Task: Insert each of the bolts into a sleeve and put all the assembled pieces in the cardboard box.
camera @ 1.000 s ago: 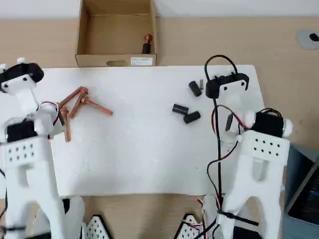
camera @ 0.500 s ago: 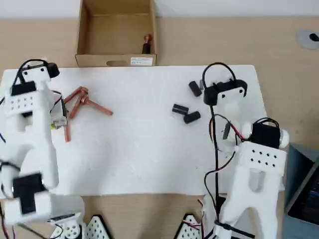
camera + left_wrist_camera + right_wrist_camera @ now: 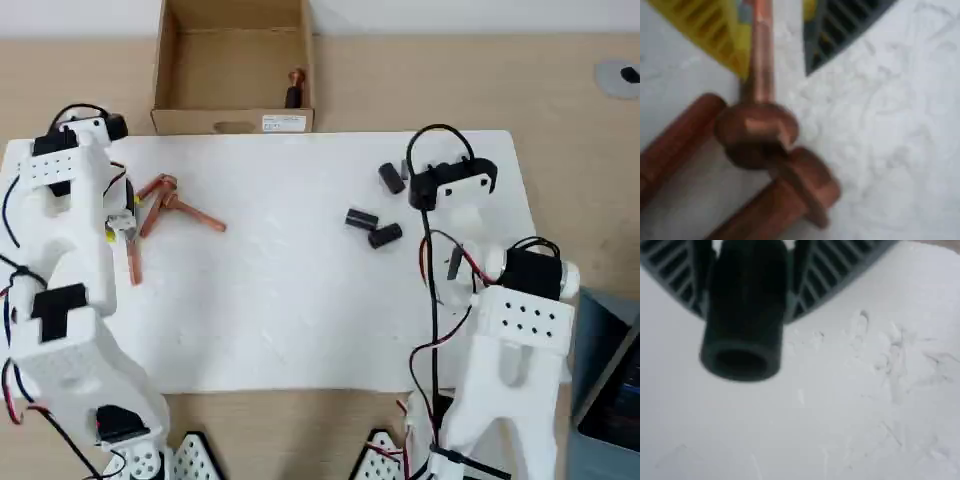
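Bolt-to-sleeve pairing seems in hand: the right pincer [image 3: 747, 270] pinches a black sleeve [image 3: 742, 325], while the left pincer [image 3: 774, 42] brackets a copper bolt [image 3: 761, 65] in the pile, clamped or not I cannot tell, so next comes securing it, lifting, and aligning shank with bore.

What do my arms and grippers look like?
Both the left arm and right arm are white plastic with perforated housings, black motor blocks and loose black and red cables. The left gripper has one yellow ribbed finger and one dark one. The right gripper has dark ribbed fingers.
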Controlling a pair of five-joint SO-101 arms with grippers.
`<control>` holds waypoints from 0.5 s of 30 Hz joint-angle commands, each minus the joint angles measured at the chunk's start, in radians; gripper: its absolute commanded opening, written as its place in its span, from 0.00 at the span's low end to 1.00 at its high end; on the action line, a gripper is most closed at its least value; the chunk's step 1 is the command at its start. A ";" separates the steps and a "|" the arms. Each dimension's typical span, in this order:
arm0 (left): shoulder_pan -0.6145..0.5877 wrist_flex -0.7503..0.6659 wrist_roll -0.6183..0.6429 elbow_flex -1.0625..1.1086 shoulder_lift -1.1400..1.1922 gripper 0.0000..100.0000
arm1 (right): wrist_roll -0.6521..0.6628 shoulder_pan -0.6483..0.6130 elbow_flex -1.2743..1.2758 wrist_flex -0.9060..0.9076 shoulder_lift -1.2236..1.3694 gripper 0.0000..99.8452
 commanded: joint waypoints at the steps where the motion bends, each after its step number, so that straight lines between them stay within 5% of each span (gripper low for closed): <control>1: -0.005 0.006 -0.011 -0.083 0.025 0.09 | 0.006 0.002 -0.004 -0.025 -0.022 0.01; 15: -0.020 0.000 -0.012 -0.132 0.191 0.08 | 0.006 0.002 -0.007 -0.038 -0.022 0.01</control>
